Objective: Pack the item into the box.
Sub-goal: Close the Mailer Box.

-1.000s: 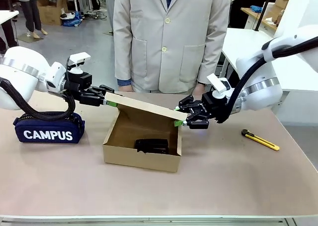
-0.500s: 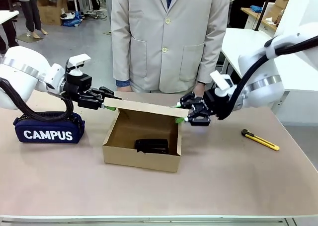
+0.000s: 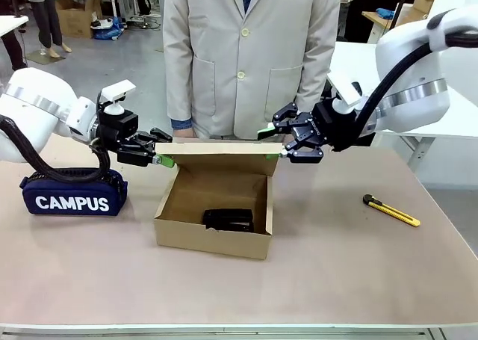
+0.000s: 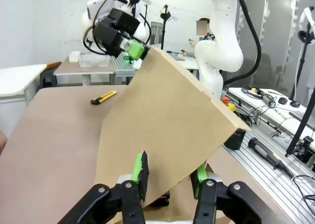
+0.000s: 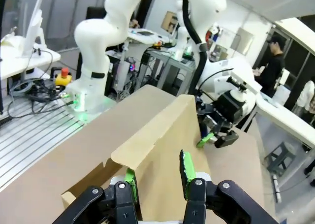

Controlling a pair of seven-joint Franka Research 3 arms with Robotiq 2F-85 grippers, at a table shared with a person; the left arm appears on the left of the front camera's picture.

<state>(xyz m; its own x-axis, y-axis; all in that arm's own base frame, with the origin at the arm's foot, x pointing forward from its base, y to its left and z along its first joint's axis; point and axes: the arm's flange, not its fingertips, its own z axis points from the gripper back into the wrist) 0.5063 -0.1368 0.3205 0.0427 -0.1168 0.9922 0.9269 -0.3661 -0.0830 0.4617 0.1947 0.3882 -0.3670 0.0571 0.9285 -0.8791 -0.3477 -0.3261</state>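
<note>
Two arms meet over the box (image 3: 213, 239), one from 9 o'clock and one from 3 o'clock, both reaching almost level. The left hand (image 3: 166, 159) is clenched on the 9 o'clock end of the lid (image 3: 220, 149). In the left wrist view, the left hand (image 4: 171, 177) has its green pads on either side of the cardboard edge. The right hand (image 3: 272, 143) grips the 3 o'clock end, its wrist rolled so one pad sits above the flap and one below. In the right wrist view, the right hand (image 5: 158, 177) has the folded edge between its fingers.

The lid hangs nearly level above the far wall, so the box is open from above and from 6 o'clock. The stapler (image 3: 228, 220) lies flat on the box floor, near the front wall and toward 5 o'clock, untouched by either hand. At 9 o'clock of the box, a navy pencil case (image 3: 73, 198) lies under the left arm. At 3 o'clock, well apart, is a yellow utility knife (image 3: 391, 211). A person (image 3: 250, 56) in a beige coat stands at 12 o'clock, close behind the lid. The bare tabotop stretches wide at 6 o'clock (image 3: 336, 280).

A second ago the lid sloped down toward 3 o'clock, half covering the box. Since then the right hand has risen and levelled it, and the left hand has barely moved.
</note>
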